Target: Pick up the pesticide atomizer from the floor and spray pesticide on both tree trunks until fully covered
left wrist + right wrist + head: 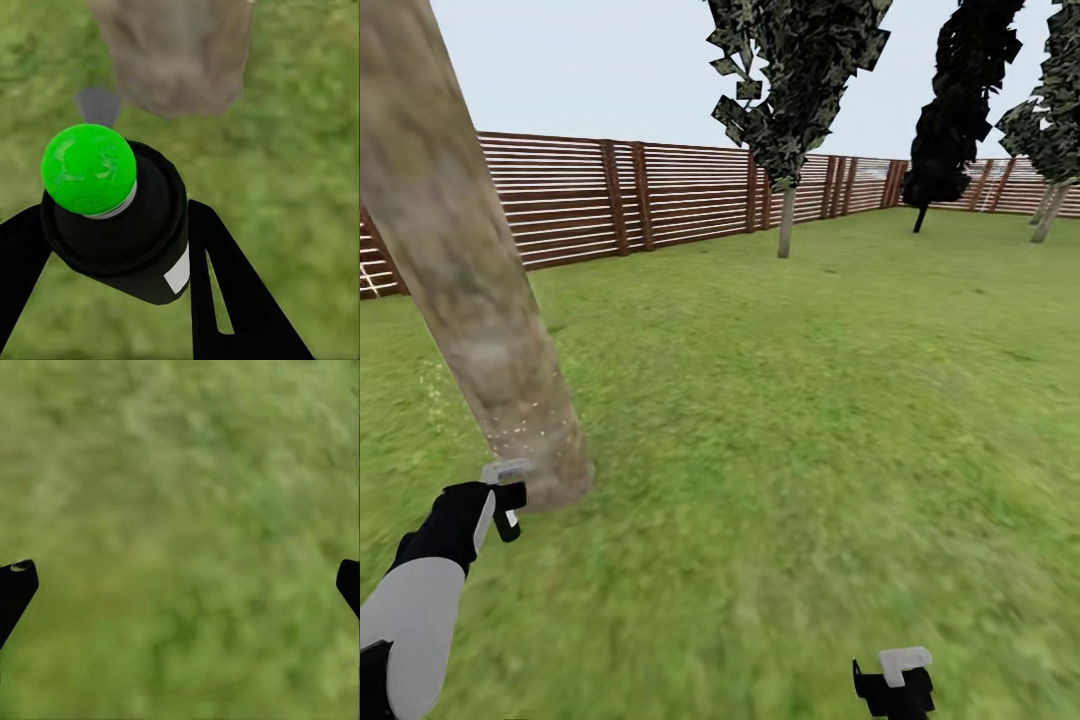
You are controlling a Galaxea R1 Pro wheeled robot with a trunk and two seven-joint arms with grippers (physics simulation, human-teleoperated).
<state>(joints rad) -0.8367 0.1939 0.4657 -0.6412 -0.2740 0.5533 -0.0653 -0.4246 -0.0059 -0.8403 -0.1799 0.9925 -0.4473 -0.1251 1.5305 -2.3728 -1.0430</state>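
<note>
The pesticide atomizer (120, 217) — a black bottle with a green ball cap — sits clamped between the left gripper (112, 247)'s fingers, held close to the base of the leaning tan-grey tree trunk (470, 290) where it meets the lawn (810, 420). The right gripper (180, 585) hangs over bare grass with its fingers spread wide and nothing between them — behind, a slatted wooden fence (660, 195) and dark trees (795, 90).

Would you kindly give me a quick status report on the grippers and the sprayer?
Left gripper shut on sprayer, aimed at tree trunk base. Right gripper open over grass. Nothing in the way.
</note>
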